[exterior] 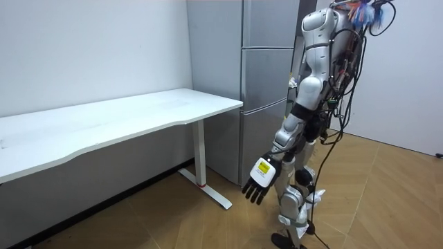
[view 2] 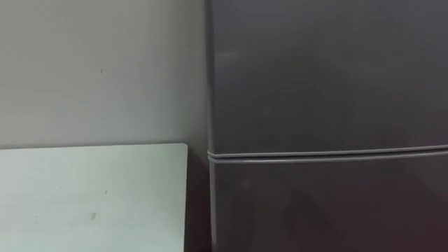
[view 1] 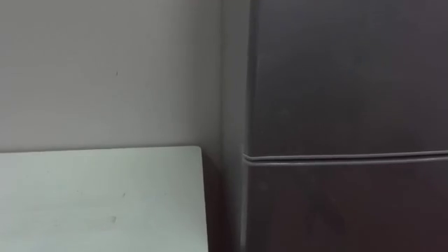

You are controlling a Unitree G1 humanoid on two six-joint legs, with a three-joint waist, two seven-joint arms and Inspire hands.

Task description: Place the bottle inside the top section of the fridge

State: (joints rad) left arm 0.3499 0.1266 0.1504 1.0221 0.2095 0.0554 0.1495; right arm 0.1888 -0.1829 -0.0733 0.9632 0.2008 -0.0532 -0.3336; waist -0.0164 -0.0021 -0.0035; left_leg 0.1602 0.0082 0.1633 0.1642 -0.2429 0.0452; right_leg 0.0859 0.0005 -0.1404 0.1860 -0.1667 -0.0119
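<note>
I stand facing a tall grey fridge (view 1: 343,84) whose doors are shut. A thin seam (view 1: 350,157) runs across its front between an upper door and a lower one. In the room view the fridge (exterior: 266,76) stands in the corner right in front of me. My left hand (exterior: 259,181) hangs low beside my thigh with its fingers straight and nothing in it.
A white table (view 1: 98,196) stands against the wall to my left, its corner close to the fridge's side. In the room view this table (exterior: 124,117) is long, with white legs. Wooden floor (exterior: 173,221) lies open around me.
</note>
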